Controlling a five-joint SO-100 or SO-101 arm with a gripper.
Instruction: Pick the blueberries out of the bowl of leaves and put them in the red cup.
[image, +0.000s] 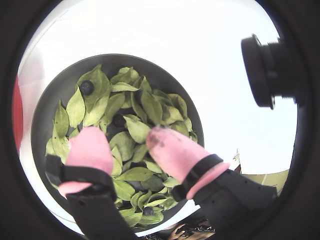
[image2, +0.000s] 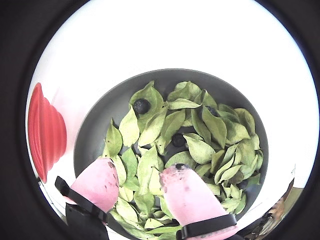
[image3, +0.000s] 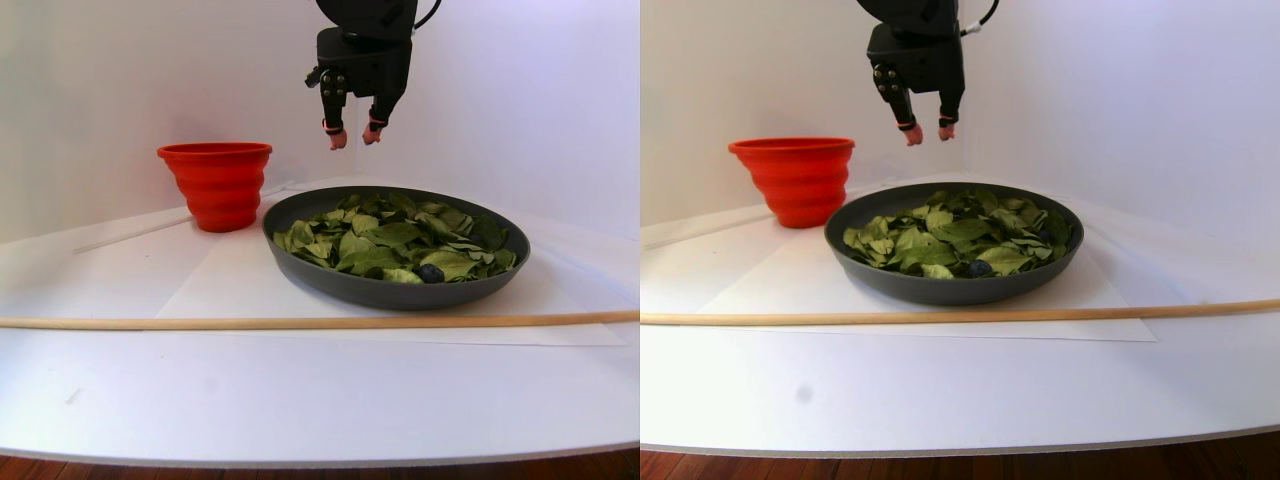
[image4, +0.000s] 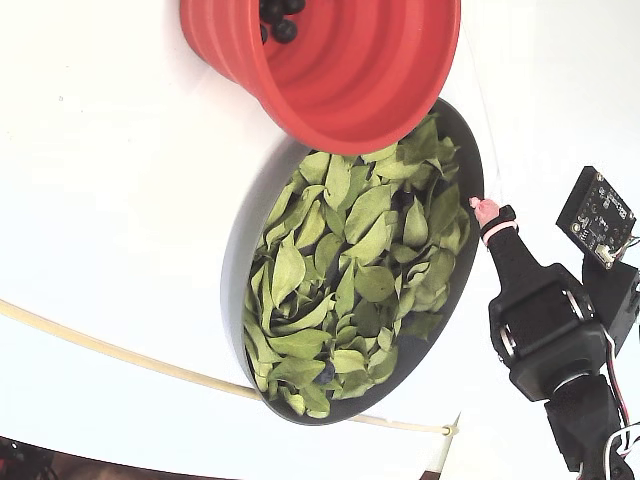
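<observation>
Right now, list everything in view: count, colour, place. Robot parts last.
bowl: one, dark grey, mid-table beside the cup.
leaves: many, light green, heaped in the bowl.
berries in bowl: at least three show in the wrist views, blue-black, among the leaves.
cup: one, red-orange, left of the bowl in the stereo pair view.
berries in cup: a few, dark, at its bottom in the fixed view.
stick: one, pale wood, lying across the table in front of the bowl.
table: one, white.
gripper: one, black with pink tips, open, empty, above the bowl's far rim.
</observation>
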